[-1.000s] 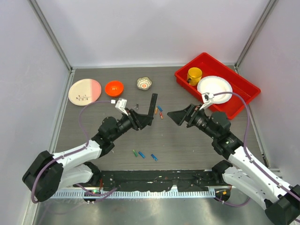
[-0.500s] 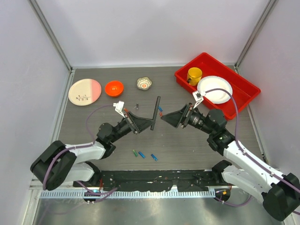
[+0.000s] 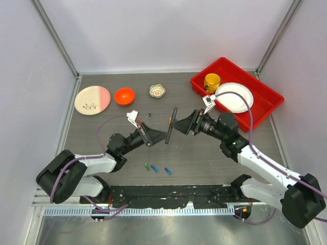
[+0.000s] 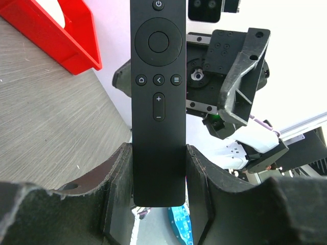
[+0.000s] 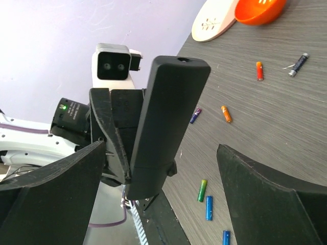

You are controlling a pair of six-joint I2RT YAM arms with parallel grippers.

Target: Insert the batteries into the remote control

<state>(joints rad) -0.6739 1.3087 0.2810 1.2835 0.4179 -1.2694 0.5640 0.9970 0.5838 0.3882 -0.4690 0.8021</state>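
Top view: the left end effector [image 3: 162, 136] pinches the lower end of the remote control [image 3: 172, 121], holding it tilted above the counter [image 3: 204, 158]. The right end effector [image 3: 177, 125] is spread just beside it. 3 batteries [image 3: 155, 169] lie nearer the bases.

Left wrist: both fingers [image 4: 118, 178] press the remote's sides, its buttons facing the camera.

Right wrist: the wide-apart fingers [image 5: 51, 189] are clear of the remote's back.

Beyond the right gripper [image 3: 177, 125], a red bin [image 3: 263, 92] holds a yellow cup [image 3: 211, 81] and a white plate [image 3: 235, 97]. Beyond the left gripper [image 3: 164, 137] sit an orange bowl [image 3: 124, 95] and a pink-and-white plate [image 3: 92, 99].
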